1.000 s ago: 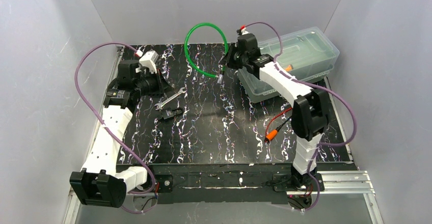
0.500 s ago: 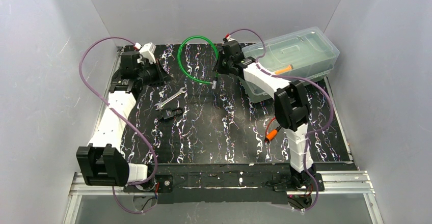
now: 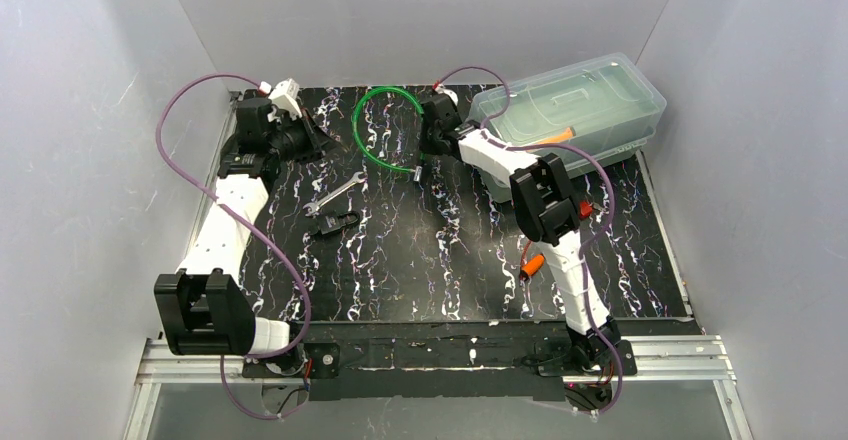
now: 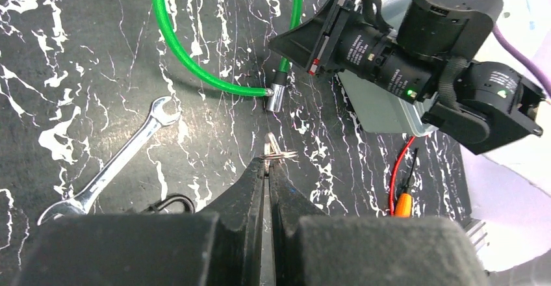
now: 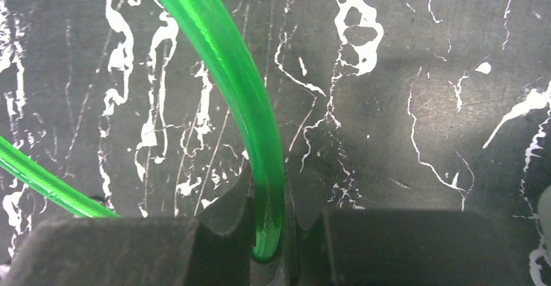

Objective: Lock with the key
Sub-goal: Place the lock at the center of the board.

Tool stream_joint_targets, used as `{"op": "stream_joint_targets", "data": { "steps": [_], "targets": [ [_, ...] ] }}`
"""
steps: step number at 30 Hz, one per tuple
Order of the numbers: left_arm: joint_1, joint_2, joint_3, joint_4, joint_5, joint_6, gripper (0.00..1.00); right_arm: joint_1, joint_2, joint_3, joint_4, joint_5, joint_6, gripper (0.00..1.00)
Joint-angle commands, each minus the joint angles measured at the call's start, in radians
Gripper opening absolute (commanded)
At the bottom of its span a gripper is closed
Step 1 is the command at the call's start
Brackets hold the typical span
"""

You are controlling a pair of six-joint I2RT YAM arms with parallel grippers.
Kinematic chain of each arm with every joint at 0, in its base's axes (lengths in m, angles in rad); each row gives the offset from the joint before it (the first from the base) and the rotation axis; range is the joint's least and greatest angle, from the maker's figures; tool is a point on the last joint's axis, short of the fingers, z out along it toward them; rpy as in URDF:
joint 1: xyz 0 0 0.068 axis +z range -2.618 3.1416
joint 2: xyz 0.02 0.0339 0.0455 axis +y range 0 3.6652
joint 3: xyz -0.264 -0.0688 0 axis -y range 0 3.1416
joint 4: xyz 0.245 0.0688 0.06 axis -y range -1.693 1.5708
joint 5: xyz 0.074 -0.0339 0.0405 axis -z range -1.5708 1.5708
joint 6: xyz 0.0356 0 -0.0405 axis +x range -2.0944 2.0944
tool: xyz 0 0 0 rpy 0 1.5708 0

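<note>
Step in hand: lowering of cable lock to desk, key insertion not yet made.

The left hand [image 4: 267, 164] is pinched narrow on the key [image 4: 273, 153]. Only a thin wire ring and a bit of bright metal show past the fingertips. The blade is probably hidden between the pads, but this cannot be confirmed.

The right hand [image 5: 269, 224] is closed narrow on the green cable [image 5: 227, 71], a smooth, glossy, translucent sheathed loop. The cable is held at the far middle of the desk [image 3: 420, 260], toward 12 o'clock in the top view.

The lock barrel [image 4: 276, 96], a short polished metal cylinder, ends the cable. In the left wrist view it lies at 12 o'clock from the key, near but apart. The keyhole is not resolved.

Next move, as judged: the right hand is to be opened, the cable lock set down on the desk. Until then the barrel should be steadied through the cable, which is springy and may swing.

Also noted: a flat steel spanner [image 4: 110, 166] at 9 o'clock of the key, and a clear plastic box [image 3: 600, 90] at 2 o'clock on the black, white-veined, marble-patterned desk.
</note>
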Motion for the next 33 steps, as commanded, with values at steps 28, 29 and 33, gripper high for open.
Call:
{"op": "stream_joint_targets", "data": {
  "steps": [28,29,33],
  "targets": [
    [0.083,0.124,0.034,0.092,0.032,0.007,0.00,0.002,-0.047,0.004,0.218,-0.013,-0.154,0.69],
    [0.083,0.145,0.056,0.087,0.026,0.018,0.00,0.002,-0.080,-0.023,0.229,-0.037,-0.168,0.73],
    [0.075,0.245,0.146,0.074,0.023,0.069,0.00,0.007,-0.219,-0.119,0.266,-0.125,-0.236,0.84]
  ]
}}
